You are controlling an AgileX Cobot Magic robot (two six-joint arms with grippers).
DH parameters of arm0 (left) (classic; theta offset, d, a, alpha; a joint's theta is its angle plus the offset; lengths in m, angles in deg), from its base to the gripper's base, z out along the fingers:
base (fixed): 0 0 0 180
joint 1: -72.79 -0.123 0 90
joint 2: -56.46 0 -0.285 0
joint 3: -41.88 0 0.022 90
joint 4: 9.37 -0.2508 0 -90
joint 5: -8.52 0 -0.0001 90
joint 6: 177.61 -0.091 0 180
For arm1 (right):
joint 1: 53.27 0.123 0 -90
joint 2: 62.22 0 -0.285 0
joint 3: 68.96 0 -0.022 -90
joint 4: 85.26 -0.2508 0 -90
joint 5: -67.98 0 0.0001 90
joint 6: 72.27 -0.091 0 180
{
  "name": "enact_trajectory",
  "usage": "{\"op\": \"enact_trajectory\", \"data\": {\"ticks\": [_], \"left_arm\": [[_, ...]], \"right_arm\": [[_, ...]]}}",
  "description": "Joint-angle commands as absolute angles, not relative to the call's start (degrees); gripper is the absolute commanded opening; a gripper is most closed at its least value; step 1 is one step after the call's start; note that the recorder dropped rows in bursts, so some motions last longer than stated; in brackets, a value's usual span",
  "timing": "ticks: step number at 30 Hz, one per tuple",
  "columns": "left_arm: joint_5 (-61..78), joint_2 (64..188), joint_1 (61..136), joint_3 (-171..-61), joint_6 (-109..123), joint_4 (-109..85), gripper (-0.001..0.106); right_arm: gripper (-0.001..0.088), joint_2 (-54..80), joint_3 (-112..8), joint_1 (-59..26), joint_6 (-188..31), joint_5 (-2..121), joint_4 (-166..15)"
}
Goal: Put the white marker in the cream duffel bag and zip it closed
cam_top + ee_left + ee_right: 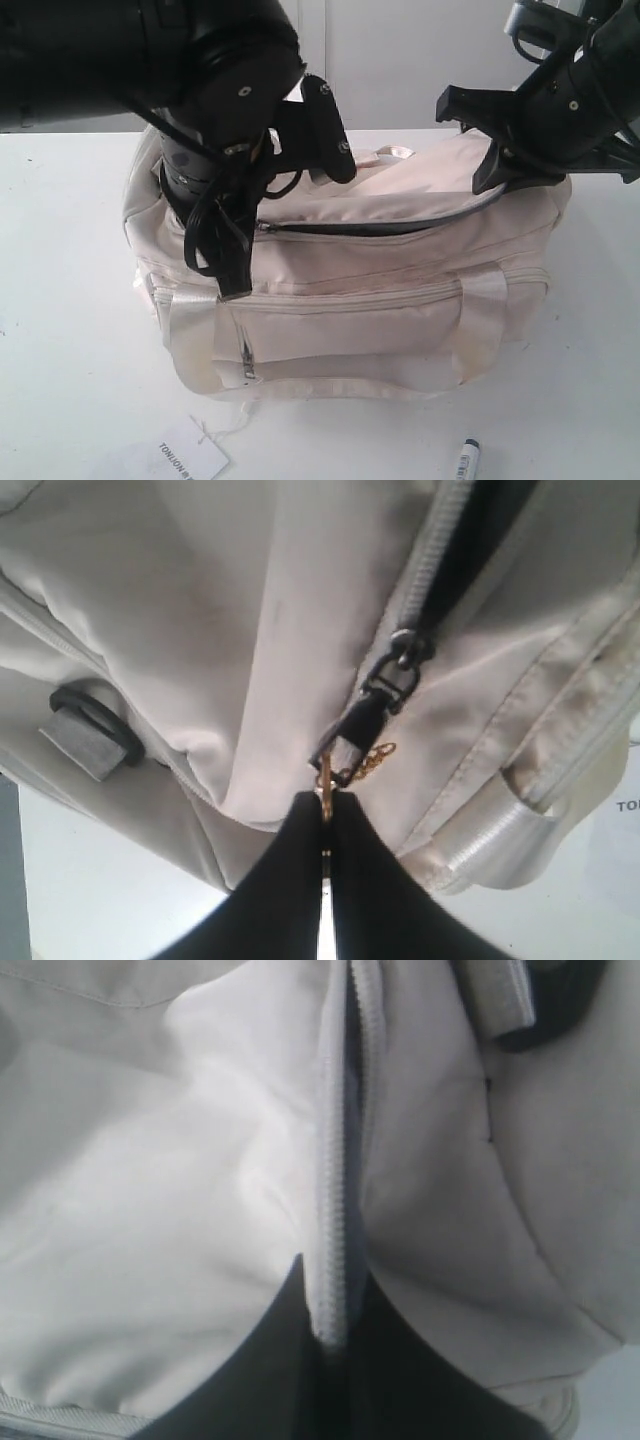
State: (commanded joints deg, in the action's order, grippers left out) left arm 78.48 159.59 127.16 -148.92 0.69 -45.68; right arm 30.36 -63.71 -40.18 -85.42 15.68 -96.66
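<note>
Out front of the cream duffel bag (400, 265), off toward its right end on the table (60, 350), is where the white marker (467, 459) is parked, well apart from the bag and not yet inside it. Only part of it is seen, since it's cut off by the frame edge: slim white barrel with black print, black cap pointed back toward the bag. So its long axis is run roughly front-to-back, tilted a touch. It's judged to be nearer the right arm than the left. A paper tag (190, 458) is lying off the bag's left front, not to be mixed up with it.

Neither gripper is free, though. The left gripper (325, 815) is pinched tight on the gold pull (325, 780) at the left end of the top zipper (380, 228), which is seen gaping dark along most of its length. The right gripper (330, 1345) is clamped on the zipper tape (335, 1160) at the bag's right end. One of them, likely the right, would have to be let go of the bag before the marker can be picked.
</note>
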Motion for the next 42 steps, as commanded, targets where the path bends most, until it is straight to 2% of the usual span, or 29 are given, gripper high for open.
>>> {"op": "enact_trajectory", "data": {"ticks": [35,42], "left_arm": [[78.48,159.59,114.18,-148.92,-0.54,-36.76,0.0],[78.48,159.59,113.41,-148.92,-1.11,-37.1,0.0]], "right_arm": [[0.0,30.36,-63.71,-40.18,-85.42,15.73,-96.66],[0.0,30.36,-63.71,-40.18,-85.42,15.78,-96.55]]}}
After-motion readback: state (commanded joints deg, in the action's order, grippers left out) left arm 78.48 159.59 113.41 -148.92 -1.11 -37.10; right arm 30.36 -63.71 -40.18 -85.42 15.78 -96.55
